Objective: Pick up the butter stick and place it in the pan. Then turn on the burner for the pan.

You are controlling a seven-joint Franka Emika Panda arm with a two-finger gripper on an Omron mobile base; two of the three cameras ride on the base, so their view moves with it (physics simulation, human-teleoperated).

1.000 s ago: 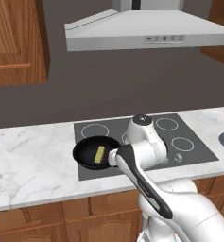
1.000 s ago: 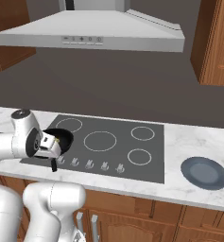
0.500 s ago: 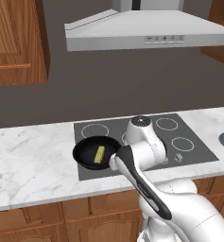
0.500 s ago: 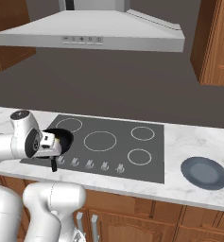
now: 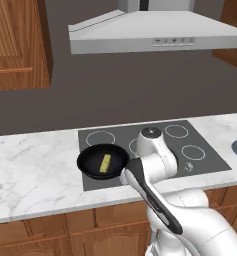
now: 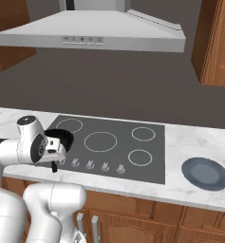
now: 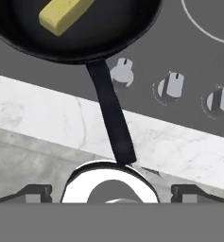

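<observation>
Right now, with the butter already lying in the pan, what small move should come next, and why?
Probably bring the open end effector toward the knob beside the pan handle: the butter stick is in, and the burner step remains.

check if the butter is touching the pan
Touching. In the hand view the butter lies flat on the black floor of the pan, with no gap under it; the left base view shows it inside the rim too.
</observation>
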